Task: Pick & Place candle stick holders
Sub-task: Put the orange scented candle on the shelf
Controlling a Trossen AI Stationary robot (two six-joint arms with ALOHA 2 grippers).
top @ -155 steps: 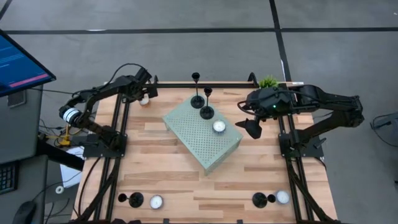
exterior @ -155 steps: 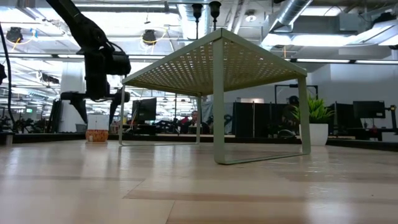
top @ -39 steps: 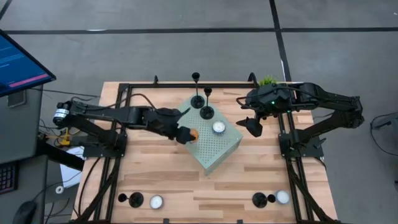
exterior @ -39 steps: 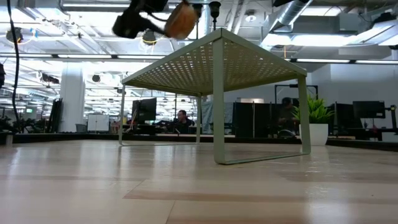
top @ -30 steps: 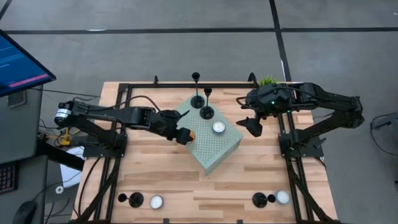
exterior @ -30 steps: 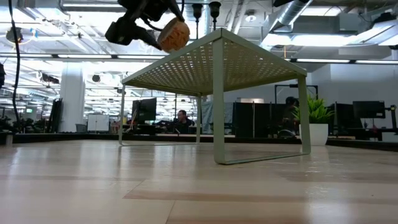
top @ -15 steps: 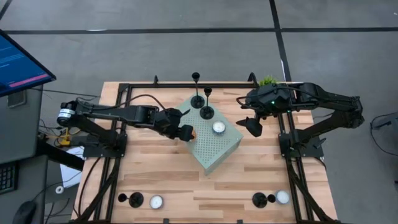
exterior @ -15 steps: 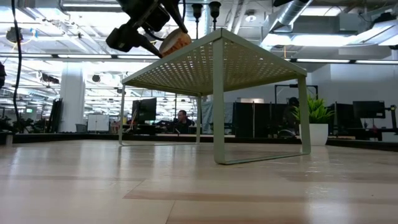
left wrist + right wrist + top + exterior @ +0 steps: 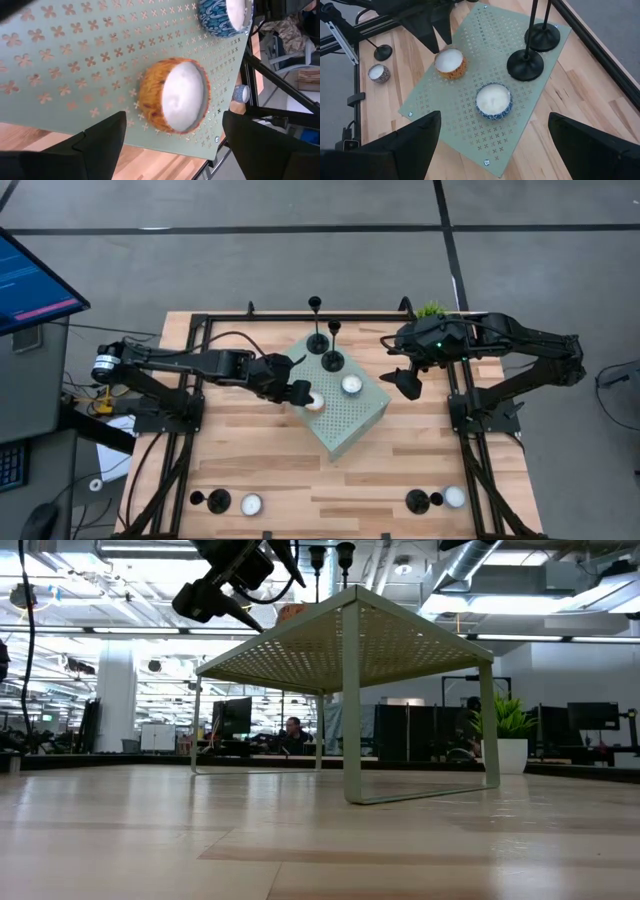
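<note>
— How many candle stick holders can you count?

— Four. Two stand upright side by side on the far end of the green perforated stand (image 9: 335, 415): the far holder (image 9: 316, 340) and the near holder (image 9: 332, 360), their disc bases close together. The other two are down on the wooden tabletop (image 9: 270, 460) at its near edge: the near-left holder (image 9: 218, 500) and the near-right holder (image 9: 418, 501).

— And the candles?

— Four again. On the stand, an orange-wrapped candle (image 9: 314, 401) and a blue-patterned candle (image 9: 351, 384). On the tabletop, one white candle (image 9: 250, 503) just right of the near-left holder, and another (image 9: 455, 496) just right of the near-right holder. There is also one small green plant (image 9: 432, 310) at the far right corner.

— Where is the left hand (image 9: 300, 392)?

— Over the left edge of the stand, fingers spread wide with nothing between them. The orange-wrapped candle sits on the stand just beyond its fingertips, apart from them. The two holders on the stand are farther off, toward the far side.

— The right hand (image 9: 404, 384)?

— Hovering to the right of the stand, fingers apart and empty. The two holders on the stand lie to its left, well apart from it.
</note>
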